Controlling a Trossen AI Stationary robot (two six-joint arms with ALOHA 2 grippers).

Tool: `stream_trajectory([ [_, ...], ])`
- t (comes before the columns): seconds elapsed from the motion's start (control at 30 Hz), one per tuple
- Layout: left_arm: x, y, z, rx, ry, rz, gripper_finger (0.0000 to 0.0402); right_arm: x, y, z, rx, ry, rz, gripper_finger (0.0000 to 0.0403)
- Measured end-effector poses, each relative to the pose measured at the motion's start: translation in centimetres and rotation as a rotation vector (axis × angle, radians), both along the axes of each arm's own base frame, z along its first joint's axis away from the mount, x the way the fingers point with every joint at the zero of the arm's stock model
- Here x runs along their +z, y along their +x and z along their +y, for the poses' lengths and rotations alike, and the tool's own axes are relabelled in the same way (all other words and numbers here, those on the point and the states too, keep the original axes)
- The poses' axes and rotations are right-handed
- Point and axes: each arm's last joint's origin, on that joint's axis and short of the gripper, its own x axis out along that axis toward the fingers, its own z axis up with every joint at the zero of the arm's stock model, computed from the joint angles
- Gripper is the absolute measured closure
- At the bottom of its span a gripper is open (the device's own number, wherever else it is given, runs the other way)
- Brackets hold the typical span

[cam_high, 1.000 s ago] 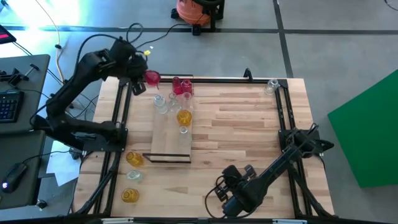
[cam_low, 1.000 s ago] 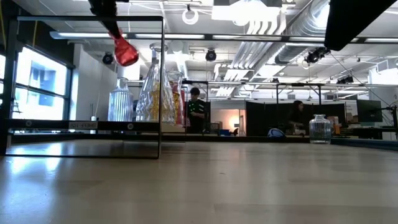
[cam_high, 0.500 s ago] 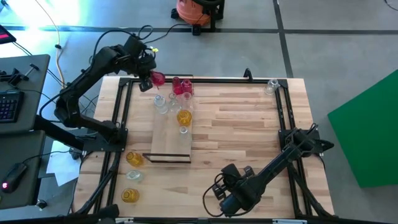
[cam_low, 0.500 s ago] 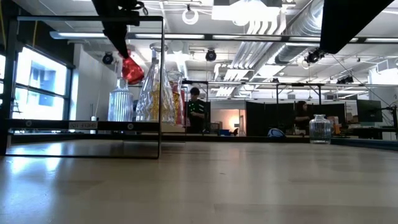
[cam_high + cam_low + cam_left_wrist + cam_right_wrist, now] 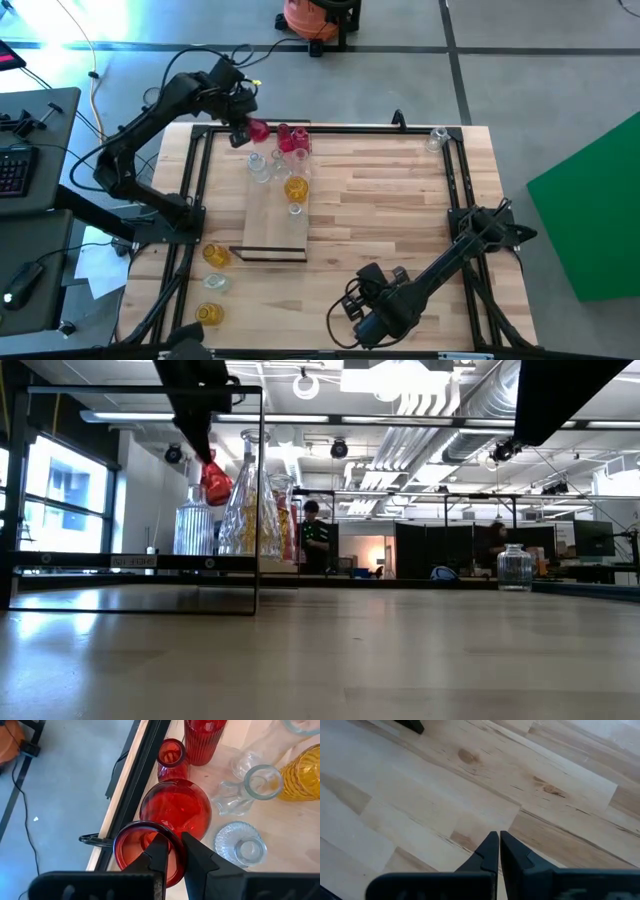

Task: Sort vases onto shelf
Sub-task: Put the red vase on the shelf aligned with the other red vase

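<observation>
My left gripper [image 5: 244,131] hangs over the far end of the light-wood shelf [image 5: 272,228], shut on a red bulbous vase [image 5: 258,130] that the low view shows raised and tilted as red vase [image 5: 215,480]. Two more red vases [image 5: 291,137], clear vases [image 5: 258,166] and an amber vase [image 5: 295,187] stand on the shelf's far half. Two amber vases [image 5: 216,255] and a clear one [image 5: 213,283] stand on the tabletop left of the shelf. Another clear vase [image 5: 437,138] stands at the far right corner. My right gripper [image 5: 352,310] waits shut near the table's near edge. My left gripper pinches the red vase's mouth rim [image 5: 176,837], one finger [image 5: 159,854] inside the mouth and the other [image 5: 197,859] outside. The fingers come from above, pointing down. The vase hangs below them, lifted clear, its round body [image 5: 175,806] tilted above the shelf's far left corner.
A black frame [image 5: 200,170] runs along the table's left, far and right sides. The standing red vases [image 5: 172,757] and clear vases [image 5: 239,845] crowd close to the held one. Bare tabletop [image 5: 390,210] spreads right of the shelf. A person [image 5: 315,535] shows far behind.
My left gripper has carried the red vase toward the table's right, over the shelf's far end, and has come down with it, most of that in the first half second. The vase stays lifted and tilted in the same hold.
</observation>
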Motion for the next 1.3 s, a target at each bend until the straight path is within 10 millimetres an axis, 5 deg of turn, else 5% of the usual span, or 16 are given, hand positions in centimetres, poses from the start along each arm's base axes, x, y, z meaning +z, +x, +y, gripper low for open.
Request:
stream_trajectory([
  [0.63,-3.9,2.3,2.7,0.009,-0.113,0.089,0.0378,0.0,0.0,0.1,-0.015,0.015,-0.008,0.0403],
  [1.3,-4.9,2.9,3.4,0.009,-0.13,0.105,0.0375,0.0,0.0,0.1,-0.015,0.012,-0.003,0.0403],
])
